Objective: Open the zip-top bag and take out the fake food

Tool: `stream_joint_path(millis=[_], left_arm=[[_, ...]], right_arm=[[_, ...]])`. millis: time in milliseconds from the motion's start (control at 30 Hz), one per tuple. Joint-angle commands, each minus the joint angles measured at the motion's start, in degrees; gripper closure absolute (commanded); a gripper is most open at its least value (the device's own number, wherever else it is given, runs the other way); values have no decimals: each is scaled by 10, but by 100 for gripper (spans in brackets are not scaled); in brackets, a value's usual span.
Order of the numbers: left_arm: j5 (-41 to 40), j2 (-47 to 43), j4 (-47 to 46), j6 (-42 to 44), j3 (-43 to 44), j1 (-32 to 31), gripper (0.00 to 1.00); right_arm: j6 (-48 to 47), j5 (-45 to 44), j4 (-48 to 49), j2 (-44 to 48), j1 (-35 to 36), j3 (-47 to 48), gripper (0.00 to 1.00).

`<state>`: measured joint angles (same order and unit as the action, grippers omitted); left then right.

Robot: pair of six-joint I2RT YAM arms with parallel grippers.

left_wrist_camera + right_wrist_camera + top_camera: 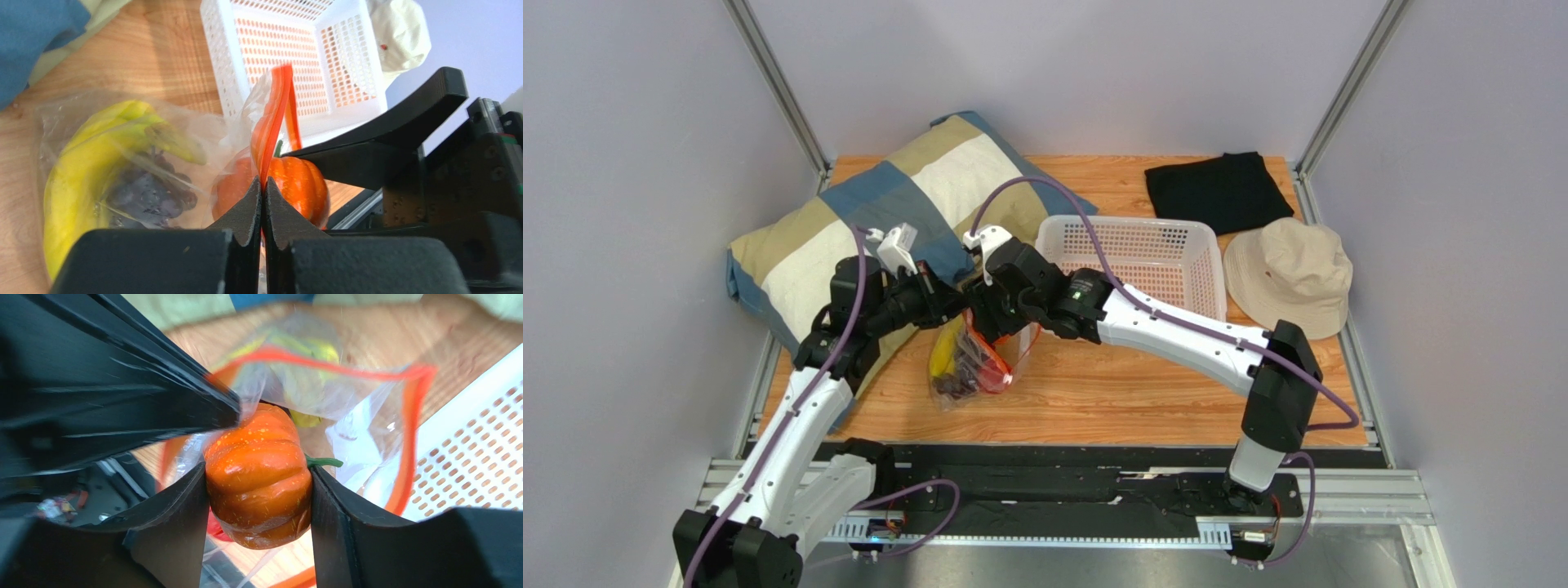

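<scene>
The clear crinkly zip-top bag [202,131] was pinched by the closed left gripper [263,187]. An orange ribbed plastic fruit [258,447] was clamped by the half-spread right gripper [258,474].

Top view: bright, even overhead light, sharp throughout; the arms [1173,337] cast faint soft shadows on the table [1136,392]. Left wrist view: the left gripper [263,184] at six o'clock is soft-focused, the backdrop at two o'clock overexposed. Right wrist view: heavy blur from nine to eleven o'clock, glare on the zip-top bag [362,425] at three o'clock.
</scene>
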<state>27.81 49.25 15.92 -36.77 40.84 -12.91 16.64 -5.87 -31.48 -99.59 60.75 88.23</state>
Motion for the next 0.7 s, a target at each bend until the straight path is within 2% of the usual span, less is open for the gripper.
stream_joint_path(millis=[0, 100, 233, 300, 367, 433, 467, 533, 633, 667], left_arm=[[5, -14, -5, 7, 41, -5, 100], [2, -21, 2, 9, 46, -5, 100], [-7, -21, 7, 14, 44, -5, 100], [-6, -16, 1, 14, 42, -5, 100], [-5, -8, -6, 11, 39, -5, 100], [0, -3, -11, 7, 40, -6, 100], [0, -3, -14, 4, 41, -6, 100], [4, -4, -18, 1, 43, -8, 100], [6, -5, -14, 1, 50, -12, 100], [6, -4, -12, 2, 51, -12, 100]], right_arm=[[31, 2, -40, 30, 1, 44, 100], [62, 23, -29, 71, -15, 28, 100], [78, 39, 22, 175, -84, -34, 100], [75, 51, 45, 199, -115, -82, 100], [84, 155, 70, 211, -175, -113, 100], [71, 130, 59, 203, -215, -122, 100], [55, 64, 45, 178, -223, -120, 100], [27, -10, 15, 132, -252, -104, 98], [30, 37, 12, 57, -312, -92, 95], [27, 27, 13, 42, -319, -90, 93]])
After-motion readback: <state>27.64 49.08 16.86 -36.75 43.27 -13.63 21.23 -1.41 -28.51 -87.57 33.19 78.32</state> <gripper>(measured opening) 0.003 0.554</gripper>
